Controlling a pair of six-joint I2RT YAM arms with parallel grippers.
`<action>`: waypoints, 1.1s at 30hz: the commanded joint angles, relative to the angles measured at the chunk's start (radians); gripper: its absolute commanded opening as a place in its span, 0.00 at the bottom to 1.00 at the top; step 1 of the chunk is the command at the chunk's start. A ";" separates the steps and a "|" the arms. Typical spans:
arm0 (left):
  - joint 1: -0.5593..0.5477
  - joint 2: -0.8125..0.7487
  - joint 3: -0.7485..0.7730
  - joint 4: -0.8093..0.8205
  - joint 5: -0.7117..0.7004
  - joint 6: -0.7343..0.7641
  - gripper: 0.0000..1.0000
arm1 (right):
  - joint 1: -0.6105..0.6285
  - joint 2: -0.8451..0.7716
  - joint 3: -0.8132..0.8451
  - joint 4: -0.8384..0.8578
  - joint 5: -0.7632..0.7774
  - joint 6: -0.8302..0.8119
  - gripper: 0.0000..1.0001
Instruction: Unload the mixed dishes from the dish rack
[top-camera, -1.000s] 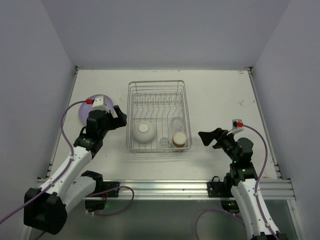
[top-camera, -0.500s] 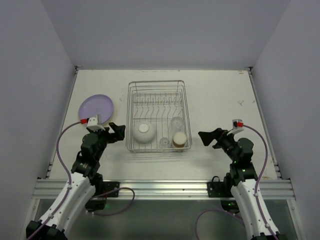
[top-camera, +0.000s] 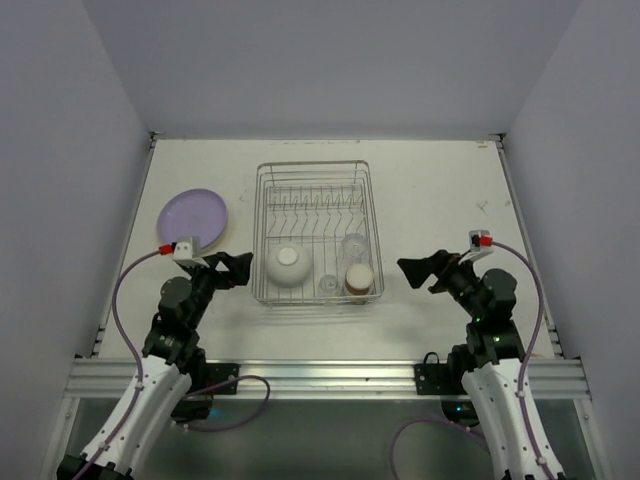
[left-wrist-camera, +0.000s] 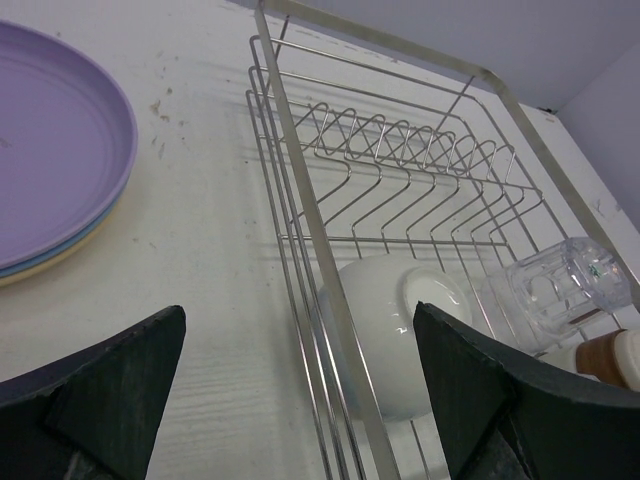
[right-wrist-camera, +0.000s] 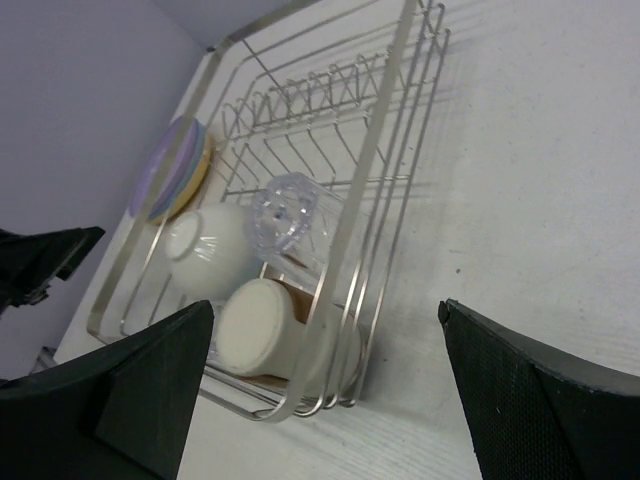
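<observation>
The silver wire dish rack (top-camera: 262, 230) stands mid-table. Its front row holds an upturned white bowl (top-camera: 288, 264), a small clear glass (top-camera: 329, 285) and a brown cup (top-camera: 359, 279); a larger clear glass (top-camera: 354, 245) lies behind the cup. A stack of plates (top-camera: 193, 215), purple on top, rests on the table left of the rack. My left gripper (top-camera: 232, 268) hovers open just left of the rack's front corner, facing the bowl (left-wrist-camera: 400, 330). My right gripper (top-camera: 418, 272) is open to the right of the rack, facing the cup (right-wrist-camera: 265, 325). Neither holds anything.
Walls close in the white table on the left, right and back. Bare tabletop lies right of the rack (right-wrist-camera: 385, 130) and in front of it. In the left wrist view the plate stack (left-wrist-camera: 50, 160) lies at the left edge, well apart from the rack's left rim (left-wrist-camera: 300, 170).
My left arm has drawn back from the plate stack toward the near edge and now points at the rack's front left corner. The purple plate is uncovered. The right arm has barely shifted.
</observation>
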 joint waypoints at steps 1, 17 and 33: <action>0.009 -0.037 -0.014 0.045 0.017 0.026 1.00 | 0.000 -0.014 0.182 -0.104 -0.080 -0.008 0.98; 0.009 -0.017 -0.006 0.051 0.018 0.039 1.00 | 0.392 0.256 0.451 -0.347 0.043 -0.102 0.93; 0.011 -0.079 -0.003 0.011 -0.025 0.039 1.00 | 0.917 0.771 0.683 -0.301 0.442 -0.076 0.91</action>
